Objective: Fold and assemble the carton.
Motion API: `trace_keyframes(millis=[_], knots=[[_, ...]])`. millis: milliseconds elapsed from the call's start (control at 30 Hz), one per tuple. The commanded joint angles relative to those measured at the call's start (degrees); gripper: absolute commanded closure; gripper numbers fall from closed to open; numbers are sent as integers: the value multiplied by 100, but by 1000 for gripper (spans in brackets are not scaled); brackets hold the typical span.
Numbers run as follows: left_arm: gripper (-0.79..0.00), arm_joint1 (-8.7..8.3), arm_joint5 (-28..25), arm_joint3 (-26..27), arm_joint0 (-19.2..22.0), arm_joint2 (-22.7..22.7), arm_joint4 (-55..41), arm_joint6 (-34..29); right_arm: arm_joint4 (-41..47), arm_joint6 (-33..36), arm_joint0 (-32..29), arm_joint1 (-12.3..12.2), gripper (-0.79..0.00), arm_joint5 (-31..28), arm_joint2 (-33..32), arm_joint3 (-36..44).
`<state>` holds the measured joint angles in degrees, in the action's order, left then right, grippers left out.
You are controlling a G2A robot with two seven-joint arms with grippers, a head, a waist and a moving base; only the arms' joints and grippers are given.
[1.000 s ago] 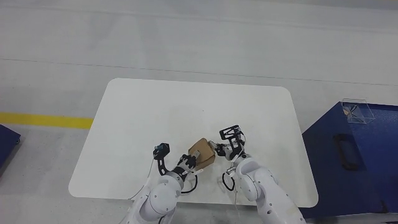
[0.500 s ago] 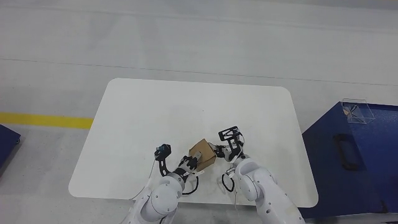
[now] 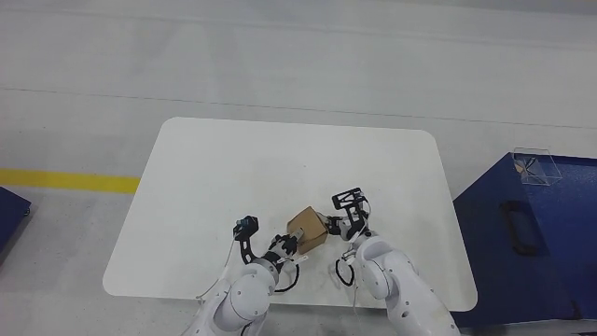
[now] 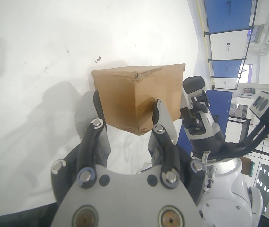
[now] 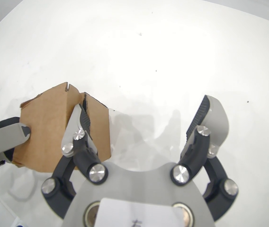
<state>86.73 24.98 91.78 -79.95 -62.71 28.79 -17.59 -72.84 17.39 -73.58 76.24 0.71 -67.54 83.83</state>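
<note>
A small brown carton (image 3: pixel 306 225), creased and torn along one edge, stands near the front edge of the white table. In the left wrist view my left gripper (image 4: pixel 127 103) is shut on the carton (image 4: pixel 125 86), with one finger on each of two side faces around a lower corner. My right gripper (image 5: pixel 141 106) is open beside the carton (image 5: pixel 44 124). One of its fingers (image 5: pixel 78 116) rests against the slit between two flaps, and the other finger hangs free over bare table. From above, the left gripper (image 3: pixel 287 243) and right gripper (image 3: pixel 336 226) flank the box.
The white table (image 3: pixel 280 159) stretches far and wide beyond the carton. Its front edge lies just behind the grippers. A blue cabinet (image 3: pixel 532 233) with a clear plastic box (image 3: pixel 536 163) on it stands off the table's right side.
The carton and both grippers have shifted slightly to the right. The grip on the carton looks unchanged.
</note>
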Motion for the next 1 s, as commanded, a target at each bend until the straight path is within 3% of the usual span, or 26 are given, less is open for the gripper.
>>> trace_keyframes(millis=[0, 967], knots=[[-369, -1, 4, -16, 16, 12, -3, 0, 6, 9, -14, -5, -785, -6, -37, 30], [-385, 17, 117, -239, 309, 160, -114, 96, -53, 108, 22, 14, -785, -118, -36, -41]])
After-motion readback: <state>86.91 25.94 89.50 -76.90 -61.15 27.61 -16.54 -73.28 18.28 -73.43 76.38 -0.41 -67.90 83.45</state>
